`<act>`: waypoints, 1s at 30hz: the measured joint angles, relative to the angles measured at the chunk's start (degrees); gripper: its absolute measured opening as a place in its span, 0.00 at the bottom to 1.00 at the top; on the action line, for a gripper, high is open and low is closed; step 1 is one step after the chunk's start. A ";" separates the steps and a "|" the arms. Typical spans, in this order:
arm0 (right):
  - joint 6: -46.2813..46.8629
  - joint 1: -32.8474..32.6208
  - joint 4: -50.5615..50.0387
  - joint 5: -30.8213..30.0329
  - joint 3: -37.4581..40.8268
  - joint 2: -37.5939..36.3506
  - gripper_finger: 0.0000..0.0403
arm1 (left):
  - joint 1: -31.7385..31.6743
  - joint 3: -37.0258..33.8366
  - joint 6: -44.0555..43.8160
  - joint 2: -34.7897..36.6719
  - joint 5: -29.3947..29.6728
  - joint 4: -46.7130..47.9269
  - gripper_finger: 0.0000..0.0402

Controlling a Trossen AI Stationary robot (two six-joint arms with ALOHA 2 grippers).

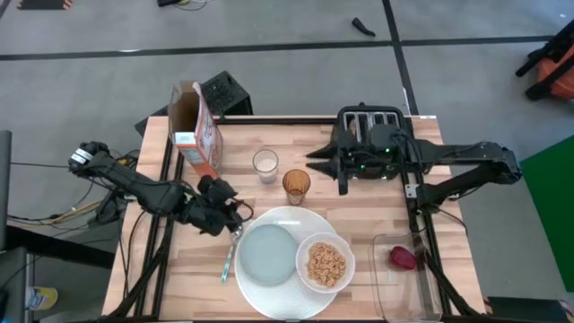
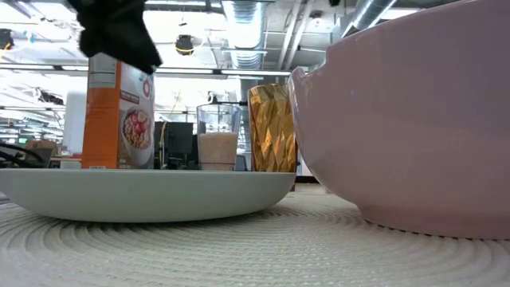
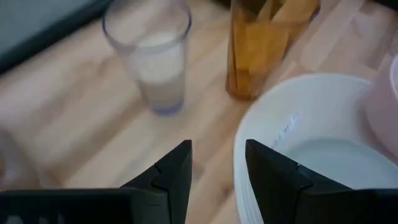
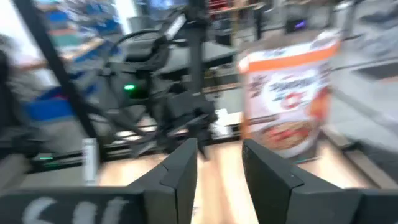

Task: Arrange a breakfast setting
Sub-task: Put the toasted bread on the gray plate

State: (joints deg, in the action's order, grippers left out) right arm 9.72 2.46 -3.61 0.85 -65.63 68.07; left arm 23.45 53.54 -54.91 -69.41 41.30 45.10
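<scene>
The left gripper (image 1: 235, 215) hovers at the large white plate's (image 1: 289, 220) rim, just above the metal spoon (image 1: 229, 256) — fingers slightly apart, empty. That plate carries the grey-blue plate (image 1: 267, 254) and the cereal bowl (image 1: 326, 263). The right gripper (image 1: 316, 162) is moving beside the toaster (image 1: 369, 121) — fingers apart, empty.

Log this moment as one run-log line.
left end effector: open, empty, above spoon | right end effector: open, empty, by toaster | cereal in bowl
</scene>
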 joint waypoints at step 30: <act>20.52 35.04 -43.40 -4.78 -15.86 8.70 0.41 | -8.95 -0.09 21.57 -0.02 3.04 -12.56 0.34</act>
State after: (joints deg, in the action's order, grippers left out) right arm 30.25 37.50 -47.01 -3.93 -81.49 76.78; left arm 14.50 53.45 -33.34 -69.43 44.34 32.54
